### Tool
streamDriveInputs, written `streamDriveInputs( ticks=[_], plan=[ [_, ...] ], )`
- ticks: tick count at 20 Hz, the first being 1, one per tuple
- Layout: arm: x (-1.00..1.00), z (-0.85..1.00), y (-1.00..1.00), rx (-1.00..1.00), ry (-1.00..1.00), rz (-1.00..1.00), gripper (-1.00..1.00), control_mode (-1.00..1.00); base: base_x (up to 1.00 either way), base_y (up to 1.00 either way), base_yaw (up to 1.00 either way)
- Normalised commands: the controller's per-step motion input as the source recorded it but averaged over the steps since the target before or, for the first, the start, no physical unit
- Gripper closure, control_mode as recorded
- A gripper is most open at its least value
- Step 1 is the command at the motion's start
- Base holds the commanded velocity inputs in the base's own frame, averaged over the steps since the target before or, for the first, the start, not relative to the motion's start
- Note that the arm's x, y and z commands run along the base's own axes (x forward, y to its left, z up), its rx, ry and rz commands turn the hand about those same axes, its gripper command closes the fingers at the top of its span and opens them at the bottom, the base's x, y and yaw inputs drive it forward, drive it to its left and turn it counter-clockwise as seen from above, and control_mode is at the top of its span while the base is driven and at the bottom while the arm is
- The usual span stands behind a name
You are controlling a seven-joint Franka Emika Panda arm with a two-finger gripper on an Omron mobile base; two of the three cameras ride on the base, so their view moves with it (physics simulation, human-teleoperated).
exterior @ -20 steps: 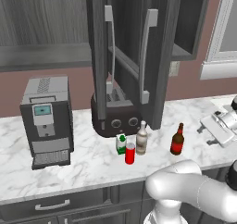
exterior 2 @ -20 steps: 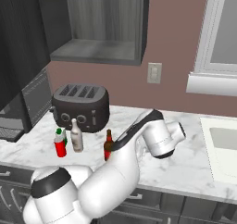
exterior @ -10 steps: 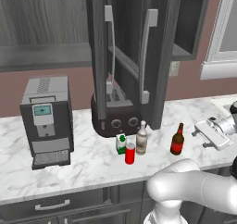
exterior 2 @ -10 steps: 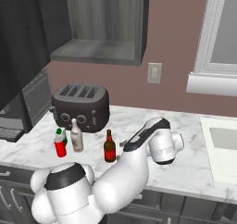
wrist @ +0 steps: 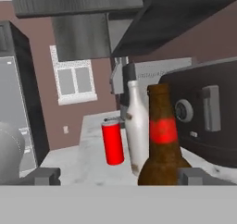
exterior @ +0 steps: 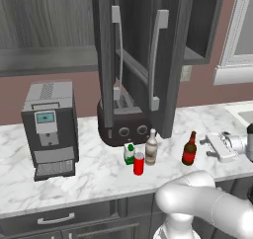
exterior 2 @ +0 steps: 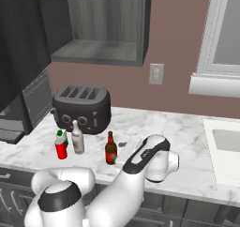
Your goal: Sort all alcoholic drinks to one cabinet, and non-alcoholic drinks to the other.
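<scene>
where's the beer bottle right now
The beer bottle stands on the counter, right of the tan bottle, just left of the open gripper.

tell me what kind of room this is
A kitchen, by the look of it, and a rendered one. A marble-look counter carries a dark toaster and a coffee machine, dark wood-grain wall cabinets hang above, and a sink sits under a window.

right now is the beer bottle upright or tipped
Upright: the beer bottle stands on its base on the counter, neck pointing straight up.
</scene>
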Motion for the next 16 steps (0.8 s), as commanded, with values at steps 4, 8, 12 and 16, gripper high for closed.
streamDriveInputs(
  ticks=[4,8,12,16],
  plan=[
    [0.08,-0.08,0.00,0.04,0.00,-0.18,-1.00,-1.00,0.00,0.00,0.00],
    [0.03,-0.19,-0.01,0.00,0.00,-0.05,-1.00,-1.00,0.00,0.00,0.00],
    [0.21,-0.19,0.00,0.00,0.00,0.00,-1.00,-1.00,0.00,0.00,0.00],
    [0.31,-0.11,-0.05,0.00,0.00,0.00,-1.00,-1.00,0.00,0.00,0.00]
  ],
)
